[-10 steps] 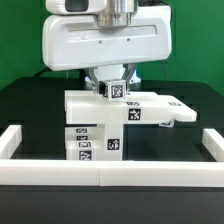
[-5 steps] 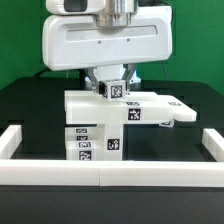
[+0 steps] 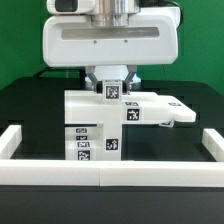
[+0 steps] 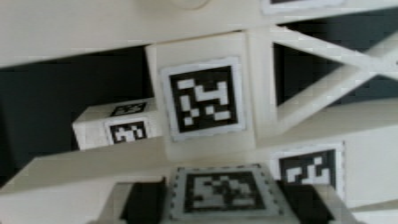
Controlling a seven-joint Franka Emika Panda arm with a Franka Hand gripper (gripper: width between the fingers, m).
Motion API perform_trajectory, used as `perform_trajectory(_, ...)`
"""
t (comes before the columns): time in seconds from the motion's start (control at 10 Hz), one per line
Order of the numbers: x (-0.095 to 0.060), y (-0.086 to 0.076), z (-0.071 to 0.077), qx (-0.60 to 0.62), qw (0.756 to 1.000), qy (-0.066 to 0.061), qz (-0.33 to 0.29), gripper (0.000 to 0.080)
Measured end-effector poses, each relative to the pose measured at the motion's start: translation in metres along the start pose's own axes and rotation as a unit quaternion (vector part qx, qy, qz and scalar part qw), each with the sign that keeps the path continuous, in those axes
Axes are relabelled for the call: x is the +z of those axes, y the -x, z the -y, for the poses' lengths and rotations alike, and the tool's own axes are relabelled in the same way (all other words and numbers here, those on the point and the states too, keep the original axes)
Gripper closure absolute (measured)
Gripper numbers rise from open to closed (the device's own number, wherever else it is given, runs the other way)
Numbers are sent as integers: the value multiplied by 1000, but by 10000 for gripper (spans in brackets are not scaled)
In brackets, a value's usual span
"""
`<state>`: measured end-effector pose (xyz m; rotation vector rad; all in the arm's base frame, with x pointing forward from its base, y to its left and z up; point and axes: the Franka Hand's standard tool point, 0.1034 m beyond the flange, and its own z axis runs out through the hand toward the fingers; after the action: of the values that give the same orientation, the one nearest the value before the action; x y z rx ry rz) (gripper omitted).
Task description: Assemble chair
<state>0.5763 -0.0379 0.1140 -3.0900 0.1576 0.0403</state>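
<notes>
The claw (image 3: 113, 88) hangs under the broad glossy white robot wrist housing (image 3: 108, 42). Its two jaws press from both sides on a small white plastic cube with a black-and-white square tag (image 3: 113, 93). I judge that it is pinching this cube, because no gap shows beside it in the exterior view.

The cube sits at the 12 o'clock edge of the upper slab of the white blocky plastic chair (image 3: 92, 104) and seems to touch it. The chair stands in the middle of the black tabletop (image 3: 30, 105). The thick, broad end of its upper slab reaches toward 3 o'clock. Its lower tagged blocks (image 3: 85, 140) are at about 7 o'clock, just behind the long low white border rail (image 3: 100, 172).

The step in hand is probably to seat the cube into the slab. To do it well, the cube should be kept upright and straight over its place. The push should be gentle, because nothing holds the chair and it can slide or tip. If a turn is needed, it should be slow, with the grip firm so the cube does not slip. The claw should let go only when the cube sits flush.

As for writing, I find only the square black-and-white tags: on the cube, on the slab's front face (image 3: 128, 113) and on the lower blocks. No letters, numbers or brand can be read.
</notes>
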Motion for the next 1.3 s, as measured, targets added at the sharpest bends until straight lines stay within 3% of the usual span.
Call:
perform_trajectory(0.8, 0, 0, 3, 252, 968, -2, 0, 512)
perform_trajectory(1.0, 1, 0, 4, 307, 952, -2, 1, 512)
perform_trajectory(1.1, 1, 0, 5, 366, 930, -3, 1, 512)
perform_trajectory(1.3, 1, 0, 6, 394, 919, -3, 1, 512)
